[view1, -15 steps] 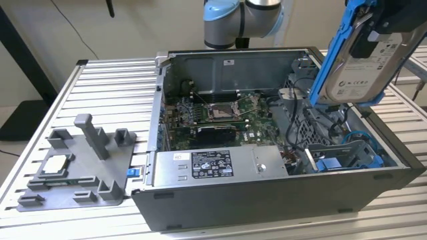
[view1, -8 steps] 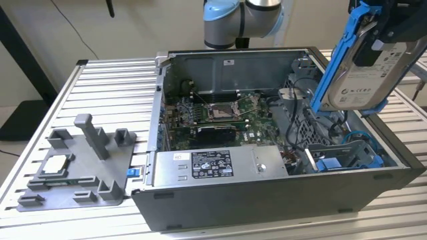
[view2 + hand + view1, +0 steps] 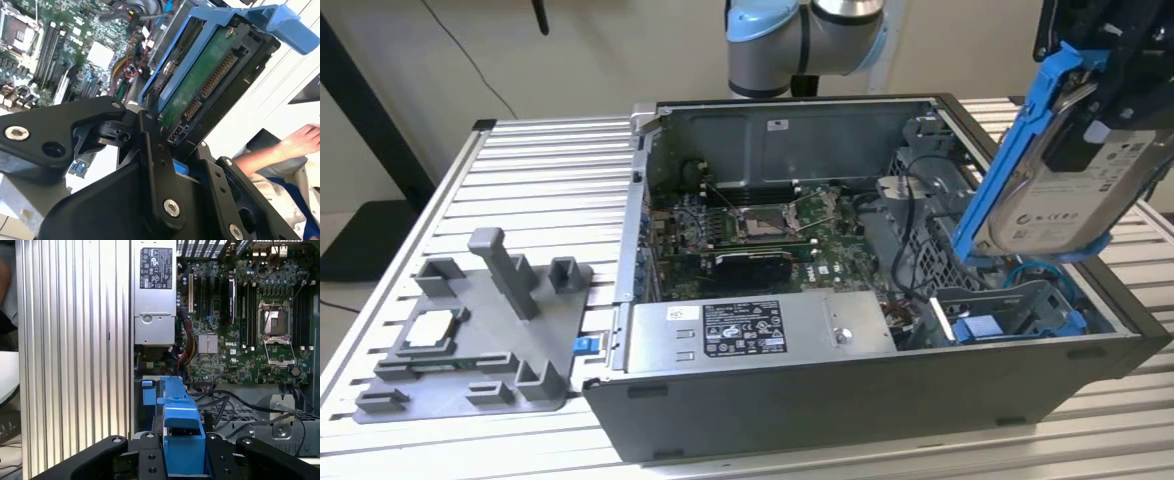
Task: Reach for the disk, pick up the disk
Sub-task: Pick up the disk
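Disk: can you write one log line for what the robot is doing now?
gripper: shut on disk | disk: lifted, tilted, above open computer case

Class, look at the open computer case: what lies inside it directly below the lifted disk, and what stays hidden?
Below the disk, held up by the gripper, the computer case shows a grey drive bay with blue plastic parts and cables. The bay's floor is covered.

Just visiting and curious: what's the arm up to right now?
Gripper shut on the disk. Disk lifted, tilted, above the open computer case. Nothing in the way.
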Robot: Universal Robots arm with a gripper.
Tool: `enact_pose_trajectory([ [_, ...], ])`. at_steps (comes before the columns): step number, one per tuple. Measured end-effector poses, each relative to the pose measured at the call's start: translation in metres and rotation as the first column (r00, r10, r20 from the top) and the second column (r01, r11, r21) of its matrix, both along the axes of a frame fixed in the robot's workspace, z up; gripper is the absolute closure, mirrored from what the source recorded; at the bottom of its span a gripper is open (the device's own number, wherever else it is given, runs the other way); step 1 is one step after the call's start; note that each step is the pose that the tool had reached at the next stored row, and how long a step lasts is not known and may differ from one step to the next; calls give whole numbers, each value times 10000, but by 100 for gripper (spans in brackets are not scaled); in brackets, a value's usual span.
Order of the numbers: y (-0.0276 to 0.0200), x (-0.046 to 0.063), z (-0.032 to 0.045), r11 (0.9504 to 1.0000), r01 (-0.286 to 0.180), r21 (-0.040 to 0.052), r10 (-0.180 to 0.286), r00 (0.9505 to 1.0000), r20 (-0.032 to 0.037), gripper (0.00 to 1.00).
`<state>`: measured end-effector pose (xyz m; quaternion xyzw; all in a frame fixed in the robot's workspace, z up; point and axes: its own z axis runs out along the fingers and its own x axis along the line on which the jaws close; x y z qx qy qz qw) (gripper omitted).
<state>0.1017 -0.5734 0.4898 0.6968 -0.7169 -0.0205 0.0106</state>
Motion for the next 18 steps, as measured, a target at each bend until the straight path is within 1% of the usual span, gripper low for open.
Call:
enact_pose_trajectory([
  [2,-62,2,-27,10000,-2,-1,2,10000,-1,100],
  [4,-113,2,-58,10000,0,-2,0,10000,-1,100],
  [5,-137,3,-74,10000,-2,-2,2,10000,-1,100],
  [6,-151,3,-93,10000,-1,1,1,10000,-1,100],
  [9,-170,9,-145,10000,-1,-2,1,10000,-2,100],
  [13,-179,50,-212,10000,-1,0,1,10000,-1,100],
  [18,-191,119,-255,10000,-2,-3,2,10000,-5,100],
])
